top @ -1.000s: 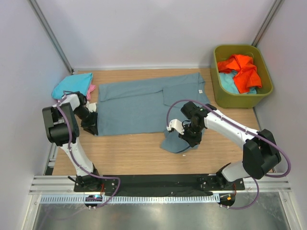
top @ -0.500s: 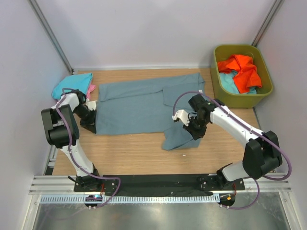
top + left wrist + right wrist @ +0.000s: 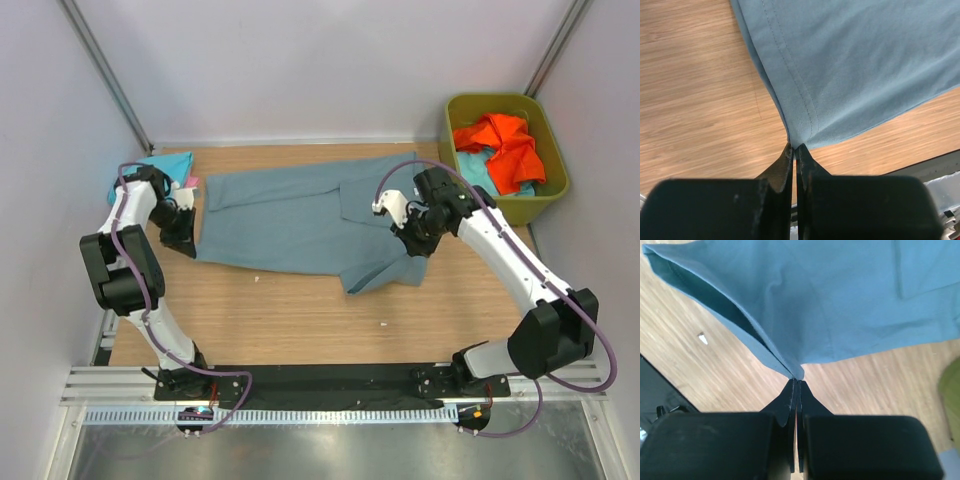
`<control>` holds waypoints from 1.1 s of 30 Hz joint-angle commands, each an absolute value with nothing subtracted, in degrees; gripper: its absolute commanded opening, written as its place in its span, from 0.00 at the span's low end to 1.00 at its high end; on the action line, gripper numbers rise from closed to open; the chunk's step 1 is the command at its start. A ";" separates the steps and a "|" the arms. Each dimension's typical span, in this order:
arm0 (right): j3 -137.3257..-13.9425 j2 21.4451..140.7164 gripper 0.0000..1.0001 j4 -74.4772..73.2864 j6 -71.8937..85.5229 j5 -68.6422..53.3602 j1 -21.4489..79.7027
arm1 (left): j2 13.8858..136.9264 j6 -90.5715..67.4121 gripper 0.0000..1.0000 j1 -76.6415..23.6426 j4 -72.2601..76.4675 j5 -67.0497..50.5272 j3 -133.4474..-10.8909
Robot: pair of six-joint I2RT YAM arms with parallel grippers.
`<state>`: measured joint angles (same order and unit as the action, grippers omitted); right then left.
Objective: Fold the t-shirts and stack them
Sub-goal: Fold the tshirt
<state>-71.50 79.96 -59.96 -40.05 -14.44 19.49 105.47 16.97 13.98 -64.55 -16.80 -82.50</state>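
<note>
Grey-blue t-shirt (image 3: pixel 290 215): lies spread flat across the middle of the bench (image 3: pixel 280 320), long side running left to right, nearer the far edge than the near one. Its right end is doubled over itself, and a loose flap droops toward the near edge.

Left pincer (image 3: pixel 794 150): fingers together, clamped on the shirt's near-left hem corner; the stitched hem runs straight into the tips.
Right pincer (image 3: pixel 796 382): fingers together, clamped on a doubled edge at the shirt's right end, with cloth fanning up and away from the tips.

Progress, as I judge it: this shirt is mid-fold, gripped at both ends and not yet a compact packet. The turquoise shirt (image 3: pixel 160 168) with the pink shirt (image 3: pixel 192 183) showing beneath it sits at the far-left corner and looks like the stack begun. The orange shirt (image 3: pixel 505 145) and the light blue shirt (image 3: pixel 478 180) lie crumpled in the olive-green tub (image 3: pixel 530 205) at the far-right corner, not yet folded. So about two done, one in hand, two to come.

Surface: pale wood-grain top, with one small white scrap (image 3: pixel 383 322) toward the near edge.

Room: plain pale walls on three sides, metal posts in the far corners, and a black mounting rail along the near edge.
</note>
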 commanded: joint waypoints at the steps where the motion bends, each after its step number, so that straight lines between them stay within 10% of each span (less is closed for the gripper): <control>1: -76.46 78.05 0.01 -58.10 -38.85 -13.10 18.99 | 103.09 18.02 0.00 13.71 -66.80 -18.28 -84.73; 33: -115.20 111.26 0.01 -44.30 -33.49 -7.12 9.23 | 131.04 13.80 0.00 10.90 -77.35 -21.89 -124.09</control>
